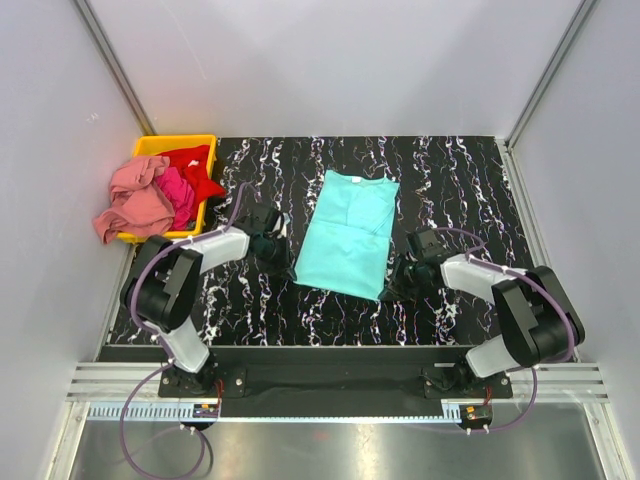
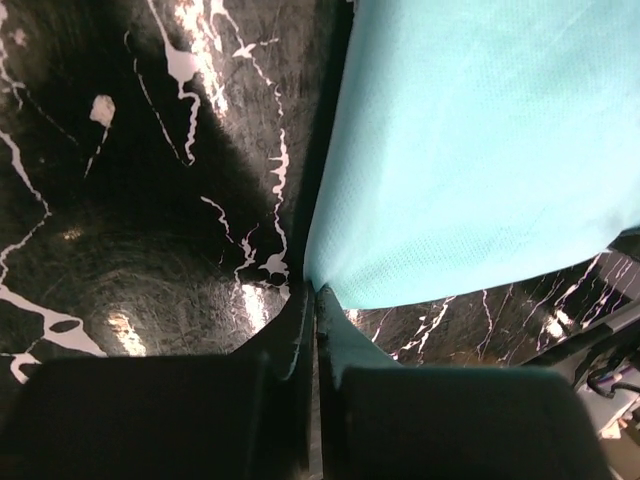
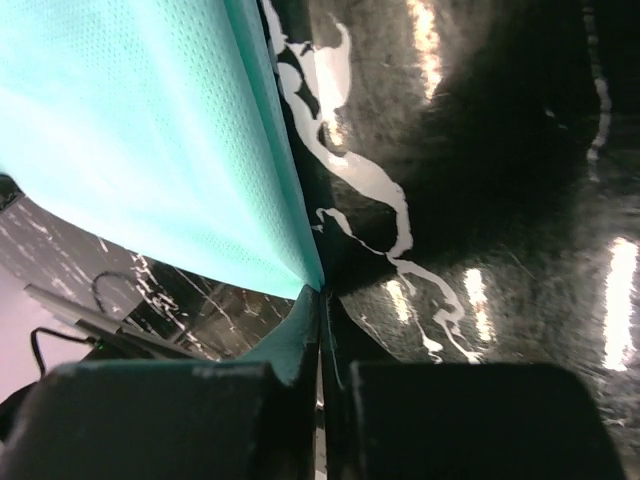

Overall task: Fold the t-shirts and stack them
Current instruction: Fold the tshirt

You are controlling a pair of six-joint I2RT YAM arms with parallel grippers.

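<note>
Flat mid-table, turquoise t-shirt (image 1: pixel 350 235), near corners nipped tight by left gripper (image 2: pixel 310 295) and right gripper (image 3: pixel 322 297), probably for folding the hem away. Heaped far left over yellow bin (image 1: pixel 175 141), other t-shirts (image 1: pixel 150 195).

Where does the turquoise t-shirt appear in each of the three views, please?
Top external: the turquoise t-shirt lies mid-table, between the two arms.
Left wrist: it fills the upper right, its corner pinched by the left fingers at bottom centre.
Right wrist: it fills the upper left, its corner pinched by the right fingers at bottom centre.
Shared landmark: the black white-veined table under the shirt.
</note>
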